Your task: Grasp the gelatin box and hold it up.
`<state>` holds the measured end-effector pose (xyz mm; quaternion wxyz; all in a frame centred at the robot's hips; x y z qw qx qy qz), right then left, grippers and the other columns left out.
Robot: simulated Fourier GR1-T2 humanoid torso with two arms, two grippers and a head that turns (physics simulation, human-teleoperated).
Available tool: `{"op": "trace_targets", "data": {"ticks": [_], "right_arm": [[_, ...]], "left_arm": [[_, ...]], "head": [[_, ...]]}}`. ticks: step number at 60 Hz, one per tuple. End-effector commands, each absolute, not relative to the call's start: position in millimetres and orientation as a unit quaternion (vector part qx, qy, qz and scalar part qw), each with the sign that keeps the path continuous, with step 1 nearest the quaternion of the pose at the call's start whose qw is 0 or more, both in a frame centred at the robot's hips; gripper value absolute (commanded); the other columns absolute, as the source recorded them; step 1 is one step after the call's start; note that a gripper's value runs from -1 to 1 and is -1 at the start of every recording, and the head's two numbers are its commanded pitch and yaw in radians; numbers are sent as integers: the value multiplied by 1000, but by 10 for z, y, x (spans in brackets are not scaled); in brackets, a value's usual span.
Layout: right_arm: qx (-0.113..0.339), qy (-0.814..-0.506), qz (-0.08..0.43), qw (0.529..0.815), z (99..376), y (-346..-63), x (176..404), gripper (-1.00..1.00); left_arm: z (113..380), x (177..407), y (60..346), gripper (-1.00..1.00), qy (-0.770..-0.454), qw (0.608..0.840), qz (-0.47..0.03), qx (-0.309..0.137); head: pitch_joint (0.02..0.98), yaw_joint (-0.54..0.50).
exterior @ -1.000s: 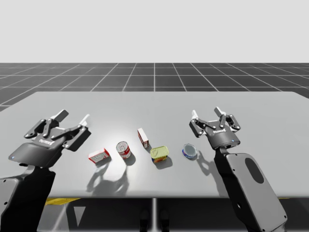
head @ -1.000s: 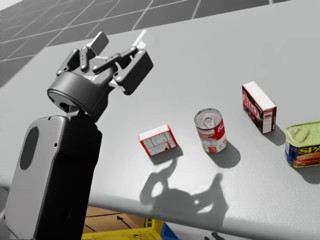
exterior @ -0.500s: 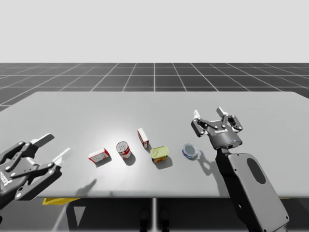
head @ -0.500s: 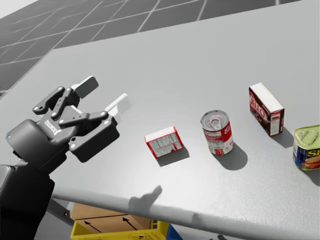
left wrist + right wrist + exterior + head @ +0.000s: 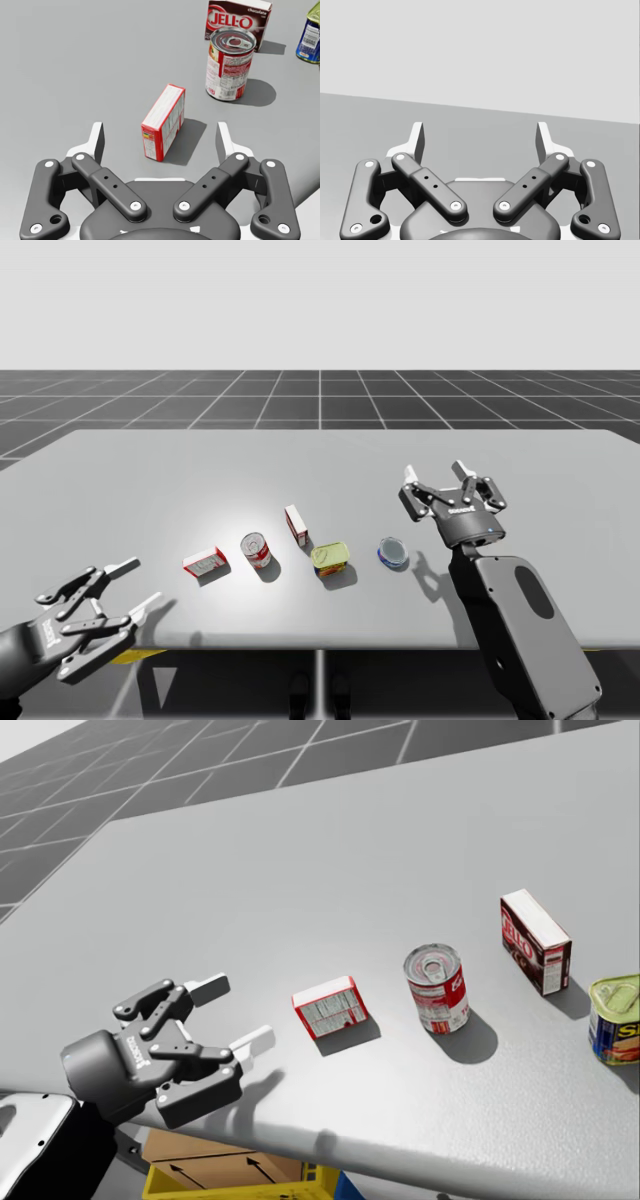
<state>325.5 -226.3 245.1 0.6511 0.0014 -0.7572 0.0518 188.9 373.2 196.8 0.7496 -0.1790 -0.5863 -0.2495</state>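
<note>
at the near edge of the grey table (image 5: 320, 455), my left gripper (image 5: 232, 1013) hangs low, fingers spread wide and holding nothing. it points across the tabletop at the small red and white gelatin box (image 5: 330, 1007). the box lies on the table just ahead of the fingers, in line with the gap between them and not touching either one (wrist view is clearest here). its short end faces the gripper, so i judge a straight push forward would let the fingers close across the narrow width.

room: bare table on the box's outer side. on the other side stands the red and white soup can (image 5: 436, 988), near but apart, with enough gap for a finger i think. the dark brown upright box (image 5: 535, 942) and the yellow-topped blue tin (image 5: 331, 558) sit further along the row.

my right gripper (image 5: 434, 474) is raised past the flat blue round can (image 5: 393, 553), spread, empty, well apart from the box.
</note>
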Motion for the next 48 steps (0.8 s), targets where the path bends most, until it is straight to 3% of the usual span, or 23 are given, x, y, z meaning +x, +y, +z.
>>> {"op": "trace_targets", "data": {"ticks": [1, 20, 48], "right_arm": [[0, -758, 51, 650, 2455, -2278, 3263, -1000], [-1, -758, 51, 650, 2455, -2297, 3277, -1000], [1, -758, 48, 651, 2447, -2312, 3290, -1000]], "left_arm": [[1768, 1981, 3737, -1000, -562, 762, -256, -194], [1667, 2219, 3562, -1000, -539, 769, -275, -205], [1656, 2422, 3286, -1000, -531, 761, -293, -231]], "head": [[825, 464], [828, 453], [821, 430]]}}
